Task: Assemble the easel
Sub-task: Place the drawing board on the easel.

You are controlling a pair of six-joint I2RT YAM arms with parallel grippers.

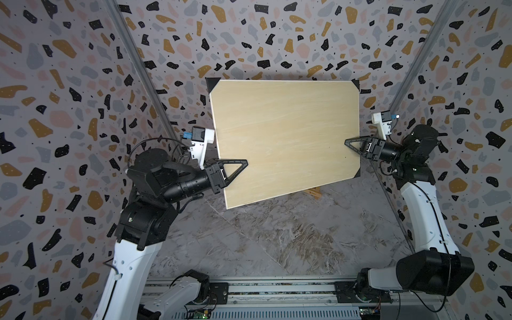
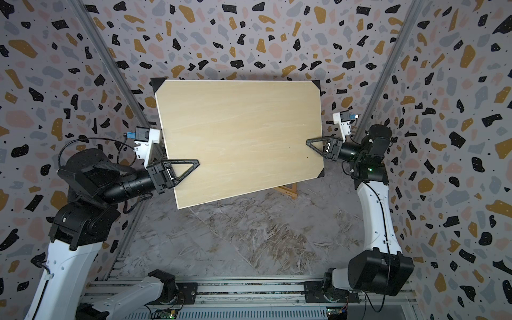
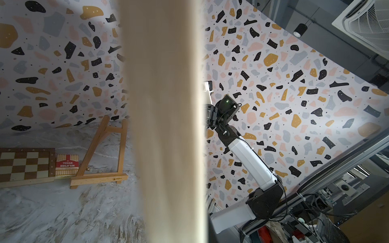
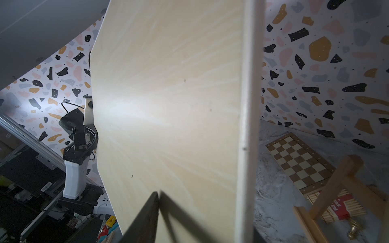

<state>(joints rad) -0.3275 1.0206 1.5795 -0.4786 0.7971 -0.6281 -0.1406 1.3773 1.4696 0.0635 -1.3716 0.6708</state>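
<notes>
A large pale board [image 1: 285, 138] with black corners hangs tilted above the table, its near-left corner lowest. My left gripper [image 1: 243, 163] is shut on its left edge and my right gripper [image 1: 347, 143] is shut on its right edge. In the right wrist view one dark finger [image 4: 147, 214] lies flat on the board [image 4: 168, 105] face. The easel [image 3: 99, 180], a honey-brown A-frame with a ledge bar, stands on the table under the board. In both top views only a corner of the easel [image 1: 314, 191] [image 2: 288, 190] peeks out below the board's near edge.
A checkered chessboard [image 3: 25, 164] lies on the marble table beside the easel, with a red card box [image 3: 66, 165] between them. A small brass knob [image 4: 353, 229] sits near the easel's foot. Patterned walls close in on both sides and behind.
</notes>
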